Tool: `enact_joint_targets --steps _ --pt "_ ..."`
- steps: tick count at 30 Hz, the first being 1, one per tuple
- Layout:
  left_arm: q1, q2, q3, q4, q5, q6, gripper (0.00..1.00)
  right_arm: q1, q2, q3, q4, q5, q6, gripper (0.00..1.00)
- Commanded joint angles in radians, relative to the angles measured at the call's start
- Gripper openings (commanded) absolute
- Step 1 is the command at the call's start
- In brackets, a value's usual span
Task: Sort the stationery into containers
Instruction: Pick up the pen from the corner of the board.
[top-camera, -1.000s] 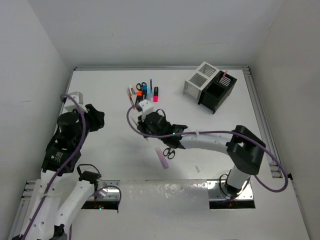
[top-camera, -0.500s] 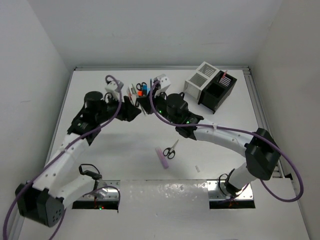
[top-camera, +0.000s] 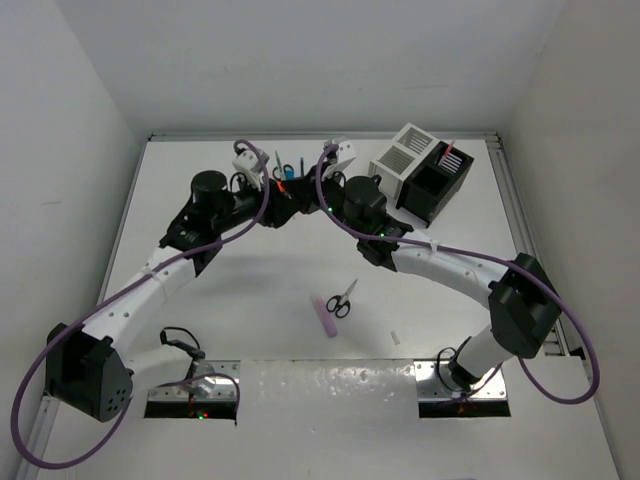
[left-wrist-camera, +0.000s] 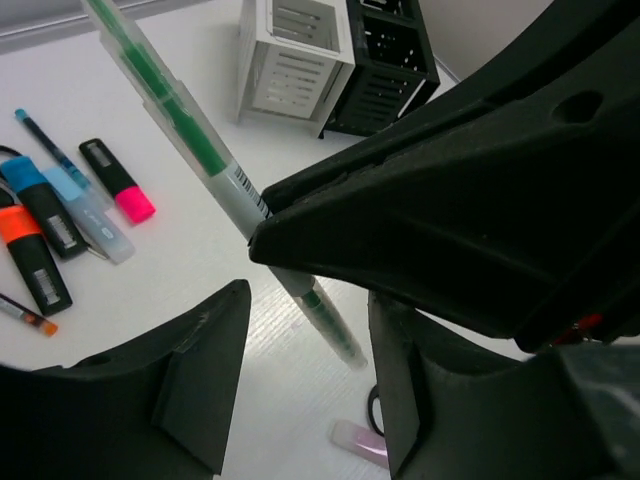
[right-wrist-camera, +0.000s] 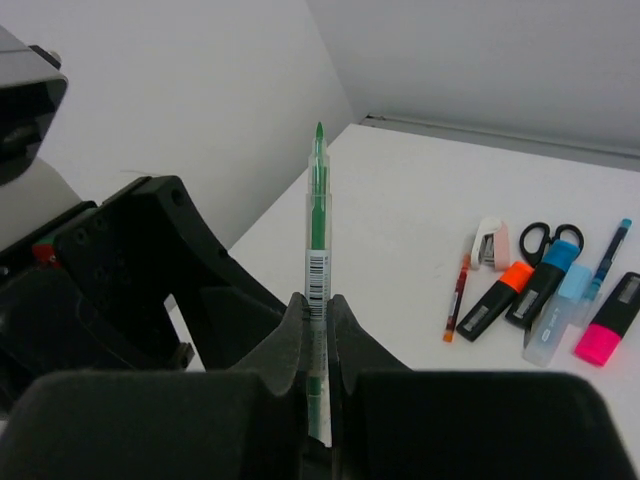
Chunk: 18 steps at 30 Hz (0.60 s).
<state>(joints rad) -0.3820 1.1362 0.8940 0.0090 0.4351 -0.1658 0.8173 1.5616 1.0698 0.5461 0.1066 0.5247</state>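
My right gripper (right-wrist-camera: 318, 335) is shut on a green pen (right-wrist-camera: 317, 215) in a clear sleeve and holds it upright above the table. My left gripper (left-wrist-camera: 305, 385) is open, its fingers (left-wrist-camera: 190, 380) on either side of the pen's lower end (left-wrist-camera: 330, 320) without touching it. In the top view the two grippers meet, left (top-camera: 278, 208) and right (top-camera: 302, 200), just in front of the stationery pile (top-camera: 285, 178). The white box (top-camera: 398, 155) and the black box (top-camera: 437, 182) stand at the back right. Black-handled scissors (top-camera: 342, 300) and a lilac bar (top-camera: 325, 316) lie mid-table.
On the table lie a red pen (right-wrist-camera: 458, 295), an orange marker (right-wrist-camera: 495, 300), blue markers (right-wrist-camera: 555, 315), a pink marker (right-wrist-camera: 608, 320), scissors (right-wrist-camera: 550, 240) and a small white-pink piece (right-wrist-camera: 490, 240). A tiny white piece (top-camera: 395, 338) lies near the front. Walls close in left and right.
My left arm has swung from the far left to the middle. My right gripper has moved back from mid-table to near the pile. The grippers now meet at the pen.
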Motion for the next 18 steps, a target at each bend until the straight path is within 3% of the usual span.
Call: enact_joint_targets --steps 1,7,10,11,14,15,16,18 --pt "-0.031 0.022 0.042 0.101 -0.001 -0.005 0.47 -0.003 -0.015 -0.013 0.074 -0.004 0.035 0.00" --pt "-0.026 0.046 0.039 0.109 -0.038 -0.009 0.27 -0.004 -0.011 -0.016 0.091 0.011 0.063 0.00" --pt "-0.026 0.043 0.036 0.132 -0.084 -0.011 0.13 -0.001 -0.008 -0.022 0.071 0.010 0.063 0.00" --pt "-0.024 0.042 0.036 0.137 -0.091 -0.014 0.03 0.000 -0.011 -0.025 0.057 0.007 0.063 0.00" --pt "-0.029 0.033 0.031 0.135 -0.111 0.001 0.00 -0.010 -0.026 -0.048 0.008 -0.053 0.038 0.00" --pt "-0.029 0.028 0.031 0.112 -0.114 0.009 0.00 -0.036 -0.049 -0.041 -0.035 -0.070 0.029 0.06" --pt "-0.028 0.022 0.029 0.096 -0.133 0.017 0.00 -0.052 -0.064 -0.033 -0.088 -0.085 0.012 0.29" --pt "-0.026 0.008 0.022 0.047 -0.165 0.041 0.00 -0.110 -0.148 -0.037 -0.286 -0.093 -0.005 0.46"
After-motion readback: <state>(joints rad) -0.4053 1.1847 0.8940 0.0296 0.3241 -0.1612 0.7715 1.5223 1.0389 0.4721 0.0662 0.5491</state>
